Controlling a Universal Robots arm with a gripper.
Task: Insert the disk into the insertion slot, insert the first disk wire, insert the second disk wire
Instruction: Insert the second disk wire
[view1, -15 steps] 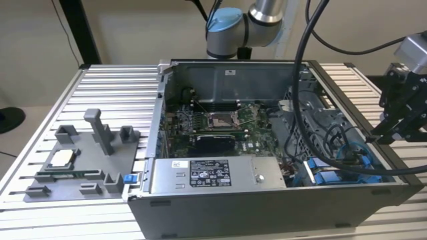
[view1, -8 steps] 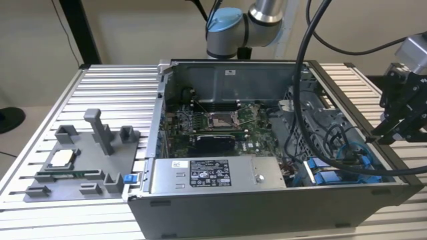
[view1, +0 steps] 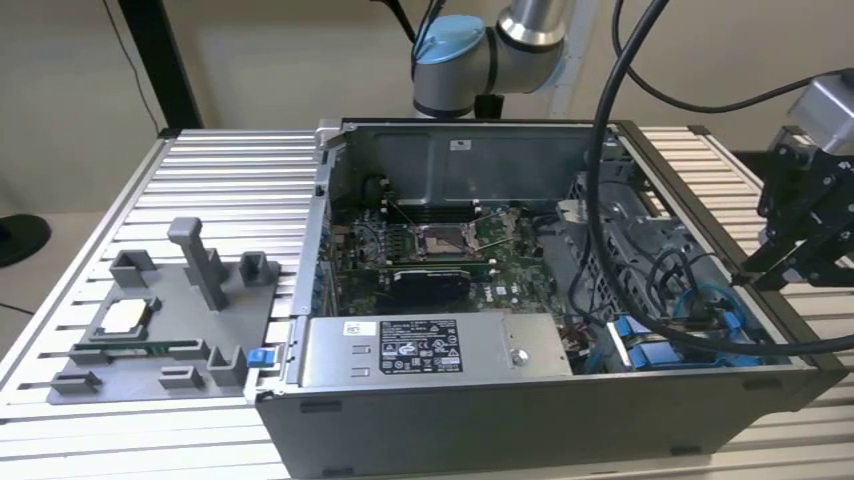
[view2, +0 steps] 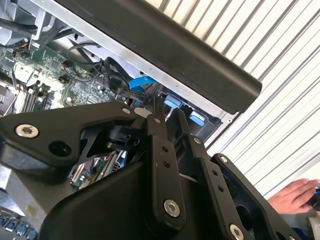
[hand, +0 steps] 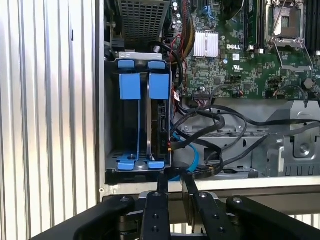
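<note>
- The jaws of the gripper (hand: 173, 179) stand slightly apart with a narrow gap and nothing visibly held. They hang just outside the computer case, fingertips pointing inward.
- Directly ahead of the fingertips runs the case rim (hand: 235, 186). Going in too low would likely knock a finger against that metal edge.
- Just past the rim lie a blue wire (hand: 194, 159) and a tangle of black wires (hand: 220, 125), overlapping one another. With so narrow a gap, the jaws could pinch the wrong wire, take two at once, or snag a loop.
- Beyond the wires the disk (hand: 161, 120) stands on edge, already seated in the insertion slot (hand: 108, 115), in the bay nearer the wires. An orange-tipped plug sits at its connector edge; I cannot tell whether it is pushed home.
- A plug pressed in crooked may bend the connector, and a tug on a caught wire may drag the disk back along its blue rails.
- Farther ahead is the motherboard (hand: 235, 65), which a dragged wire could rake across.
- Off to the gripper's side a person's hand (view2: 295, 196) rests on the table (view2: 280, 110), so a wide swing of the arm could reach it.
</note>
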